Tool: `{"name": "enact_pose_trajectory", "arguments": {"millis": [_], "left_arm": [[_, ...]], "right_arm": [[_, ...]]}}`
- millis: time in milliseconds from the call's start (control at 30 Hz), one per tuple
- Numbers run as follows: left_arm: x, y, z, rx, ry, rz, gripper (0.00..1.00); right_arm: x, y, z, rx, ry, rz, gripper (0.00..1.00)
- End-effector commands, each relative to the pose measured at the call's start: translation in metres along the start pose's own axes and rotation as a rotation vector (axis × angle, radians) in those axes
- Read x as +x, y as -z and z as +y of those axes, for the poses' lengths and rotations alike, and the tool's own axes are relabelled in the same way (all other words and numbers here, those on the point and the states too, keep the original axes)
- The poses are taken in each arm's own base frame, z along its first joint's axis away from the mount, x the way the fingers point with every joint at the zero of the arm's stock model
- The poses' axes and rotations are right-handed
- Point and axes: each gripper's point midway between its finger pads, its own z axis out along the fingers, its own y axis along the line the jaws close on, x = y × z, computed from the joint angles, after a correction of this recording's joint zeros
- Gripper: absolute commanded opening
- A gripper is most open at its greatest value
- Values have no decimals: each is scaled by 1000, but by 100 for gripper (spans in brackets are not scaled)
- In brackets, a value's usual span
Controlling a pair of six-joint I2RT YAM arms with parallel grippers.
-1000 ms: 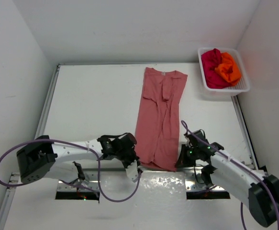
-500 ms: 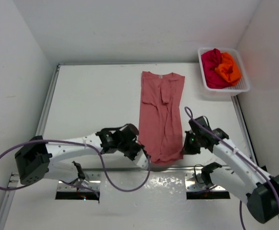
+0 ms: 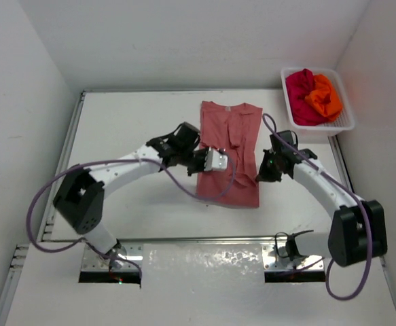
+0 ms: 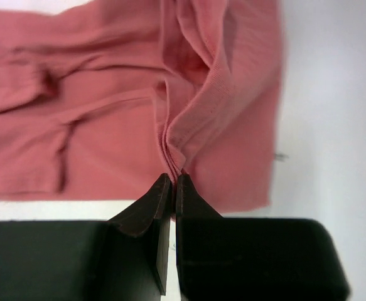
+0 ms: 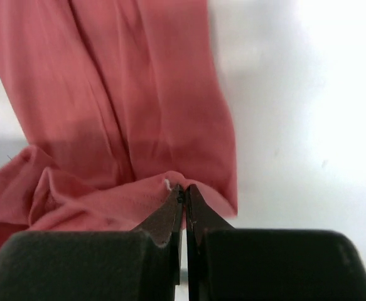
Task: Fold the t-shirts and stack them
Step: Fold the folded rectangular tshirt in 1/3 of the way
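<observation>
- Salmon-pink cloth t-shirt (image 3: pixel 230 132) lies mid-worktop, long axis near-to-far, collar (image 3: pixel 230 105) far.
- Left end effector (image 4: pixel 173 179) and right end effector (image 5: pixel 184 188) each pinch 1 hem corner, held raised; the collar lies beyond both, equally near.
- White worktop (image 3: pixel 130 136) is bare around it; white mesh basket (image 3: pixel 346 123) far right holds crimson t-shirt (image 3: pixel 297 92) and orange t-shirt (image 3: pixel 324 100).

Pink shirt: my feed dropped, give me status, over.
Left end effector and right end effector shut on pink shirt. Near end folded back over middle. Red shirt, orange shirt in basket; nothing blocking.

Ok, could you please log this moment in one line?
salmon-pink t-shirt: part-folded; left gripper, right gripper: both shut on it; mesh basket: crimson t-shirt, orange t-shirt
</observation>
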Motion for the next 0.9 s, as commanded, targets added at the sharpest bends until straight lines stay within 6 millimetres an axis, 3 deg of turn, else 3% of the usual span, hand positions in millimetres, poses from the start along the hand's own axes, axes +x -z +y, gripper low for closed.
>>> {"name": "enact_pose_trajectory", "arguments": {"millis": [0, 33, 67, 100, 200, 400, 533, 733, 767, 867], "left_arm": [[1, 1, 41, -24, 94, 3, 0], [3, 0, 49, -28, 116, 14, 0], [19, -7, 53, -9, 178, 49, 0], [12, -6, 67, -29, 179, 38, 0], [19, -12, 83, -54, 206, 45, 0], [42, -19, 104, -116, 233, 92, 0], [58, -21, 124, -180, 283, 103, 0], [63, -30, 128, -182, 292, 95, 0], [65, -32, 127, -175, 296, 99, 0], [78, -37, 117, -151, 313, 132, 0]], "right_arm": [[-63, -5, 13, -20, 27, -152, 0], [-71, -6, 13, -15, 26, -164, 0], [-81, -7, 11, -14, 19, -184, 0], [-86, -13, 10, -9, 15, -181, 0], [-110, -16, 15, -28, 9, -213, 0], [-137, -42, 15, -20, -6, -191, 0], [-143, -61, 5, 4, -24, -162, 0], [-136, -66, 15, -81, 100, -121, 0], [-132, -68, 14, -86, 121, -116, 17], [-125, -70, 11, -103, 167, -121, 33]]}}
